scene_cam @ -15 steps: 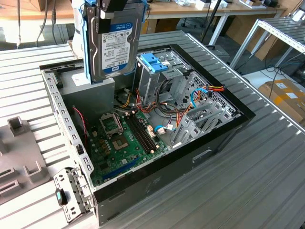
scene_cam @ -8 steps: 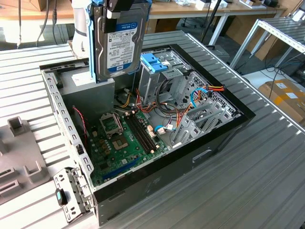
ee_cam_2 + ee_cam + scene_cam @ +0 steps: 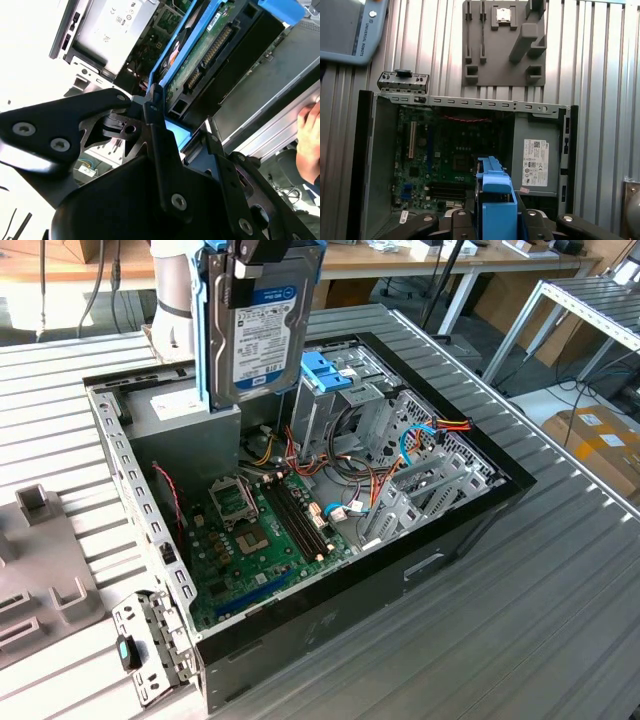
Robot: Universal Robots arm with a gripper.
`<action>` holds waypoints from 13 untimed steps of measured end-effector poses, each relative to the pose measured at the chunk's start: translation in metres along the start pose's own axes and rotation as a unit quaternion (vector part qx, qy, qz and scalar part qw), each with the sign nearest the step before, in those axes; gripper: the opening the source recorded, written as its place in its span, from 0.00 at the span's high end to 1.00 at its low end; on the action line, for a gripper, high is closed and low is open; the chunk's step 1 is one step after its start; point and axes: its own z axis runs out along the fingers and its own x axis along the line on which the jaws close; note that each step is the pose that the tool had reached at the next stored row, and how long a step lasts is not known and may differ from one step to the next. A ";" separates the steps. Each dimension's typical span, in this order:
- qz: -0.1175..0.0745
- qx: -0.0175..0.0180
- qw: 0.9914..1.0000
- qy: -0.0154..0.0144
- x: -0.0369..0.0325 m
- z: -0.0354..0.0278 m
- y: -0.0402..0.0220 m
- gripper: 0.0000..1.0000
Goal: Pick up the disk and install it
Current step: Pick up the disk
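Workshop bench area. A ribbed metal table (image 3: 520,620) is carrying the whole setup. More benches and a cardboard box (image 3: 600,440) are sitting beyond it, past the case toward the exterior view's right.

An open computer case (image 3: 440,560) is lying flat mid-table with its interior facing up. Inside the case, a green motherboard (image 3: 260,530) is covering the floor. A grey power supply (image 3: 185,405) is sitting in the case corner under the arm (image 3: 175,290). A metal drive cage (image 3: 345,415) with a blue handle (image 3: 325,370) is standing beside the motherboard, with coloured cables trailing around it.

Outside the case, a grey fixture plate (image 3: 40,570) is lying on the table, near the case wall on the exterior view's left. A small metal bracket (image 3: 150,640) is resting just beside the case corner nearest that plate. In the first wrist view a teach pendant (image 3: 350,30) is lying on the table beyond the same wall.

The gripper (image 3: 252,270) is clamping the disk (image 3: 262,335) from above, jaws drawn in on its top end. In the second wrist view the black fingers (image 3: 155,125) are pressing against the blue-railed edge. The disk is hanging upright over the power-supply corner of the case, label side out, beside the drive cage and apart from it. Whether its lower edge is touching anything in the case: cannot tell.

A person's hand (image 3: 307,140) is showing outside the case in the second wrist view.
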 end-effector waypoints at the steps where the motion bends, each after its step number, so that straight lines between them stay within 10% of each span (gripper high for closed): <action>1: 0.000 0.000 1.000 0.000 0.0001 -0.0001 -0.0011 0.63; 13: 0.000 0.000 1.000 0.000 0.0009 -0.0006 -0.0126 0.63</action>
